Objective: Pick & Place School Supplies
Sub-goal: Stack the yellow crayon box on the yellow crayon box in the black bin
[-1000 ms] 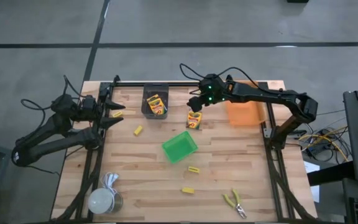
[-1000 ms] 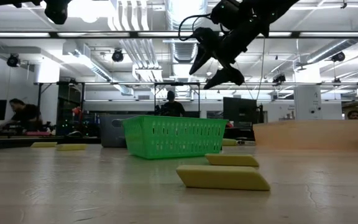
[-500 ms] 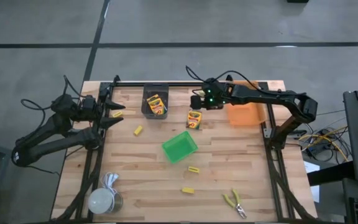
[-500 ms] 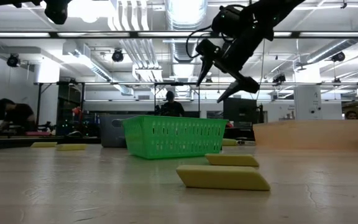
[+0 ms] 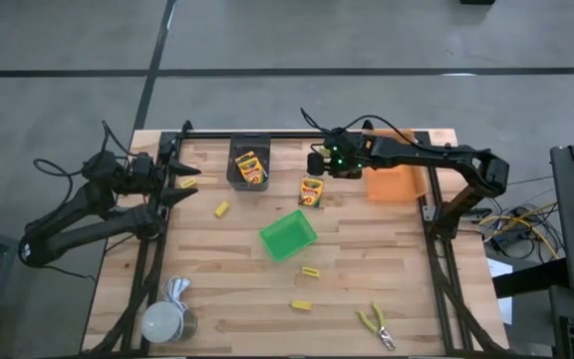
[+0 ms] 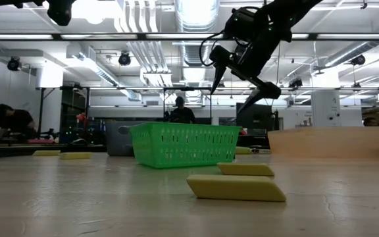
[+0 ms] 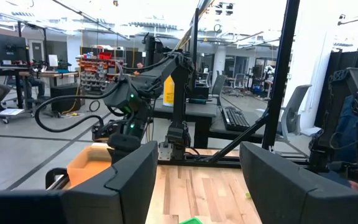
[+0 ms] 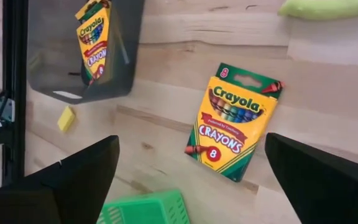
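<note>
A yellow-and-green crayon box (image 5: 312, 191) (image 8: 232, 121) lies flat on the wooden table, right of the grey bin (image 5: 249, 163). A second crayon box (image 8: 95, 40) lies inside that bin. My right gripper (image 5: 320, 166) (image 6: 241, 89) hangs open above the loose box, slanting down, one finger to each side of it in the right wrist view and well clear of it. My left gripper (image 5: 182, 184) (image 7: 197, 165) waits open and level at the table's left edge. Small yellow blocks (image 5: 221, 209) (image 5: 310, 271) (image 5: 300, 305) and yellow-handled pliers (image 5: 377, 326) lie scattered.
A green bin (image 5: 288, 235) (image 6: 186, 145) sits mid-table, just nearer than the loose crayon box. An orange bin (image 5: 392, 179) stands at the far right. A white round object (image 5: 162, 321) rests at the near left corner. Black frame rails run along both side edges.
My right gripper has rolled about its own axis and opened wider, sinking slightly toward the loose crayon box. Nothing on the table has moved.
</note>
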Tool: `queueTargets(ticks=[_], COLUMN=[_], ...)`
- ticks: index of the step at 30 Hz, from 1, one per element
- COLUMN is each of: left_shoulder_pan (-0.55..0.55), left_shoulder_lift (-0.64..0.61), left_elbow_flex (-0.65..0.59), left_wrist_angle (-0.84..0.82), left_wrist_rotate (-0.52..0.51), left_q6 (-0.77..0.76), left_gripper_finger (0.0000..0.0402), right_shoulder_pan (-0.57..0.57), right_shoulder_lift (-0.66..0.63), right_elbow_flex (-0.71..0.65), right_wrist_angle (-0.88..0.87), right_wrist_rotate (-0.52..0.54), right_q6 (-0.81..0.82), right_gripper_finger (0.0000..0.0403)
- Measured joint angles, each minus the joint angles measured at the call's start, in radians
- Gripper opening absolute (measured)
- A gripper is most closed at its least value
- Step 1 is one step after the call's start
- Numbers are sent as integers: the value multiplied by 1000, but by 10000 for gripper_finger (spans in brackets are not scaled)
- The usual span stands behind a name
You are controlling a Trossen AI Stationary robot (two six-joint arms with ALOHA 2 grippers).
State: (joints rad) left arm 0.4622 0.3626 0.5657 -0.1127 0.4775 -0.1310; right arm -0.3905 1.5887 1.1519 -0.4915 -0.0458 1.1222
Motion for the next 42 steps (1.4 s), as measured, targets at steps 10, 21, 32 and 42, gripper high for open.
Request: queueTargets(ticks=[10, 21, 32, 42], left_shoulder_pan=[0, 0, 0, 0], left_shoulder_lift=[0, 0, 0, 0], left_elbow_flex=[0, 0, 0, 0], left_wrist_angle=[0, 0, 0, 0], left_wrist_rotate=[0, 0, 0, 0], left_q6=[0, 0, 0, 0], left_gripper_finger=[234, 234, 234, 234], right_shoulder_pan=[2, 2, 2, 2], right_shoulder_lift=[0, 3, 230, 482], right_elbow_flex=[0, 0, 163, 510], right_wrist_angle=[-6, -100, -187, -497], right_wrist_rotate=[5, 50, -33, -31], right_q6=[74, 195, 257, 205], right_gripper_finger=[400, 400, 400, 400])
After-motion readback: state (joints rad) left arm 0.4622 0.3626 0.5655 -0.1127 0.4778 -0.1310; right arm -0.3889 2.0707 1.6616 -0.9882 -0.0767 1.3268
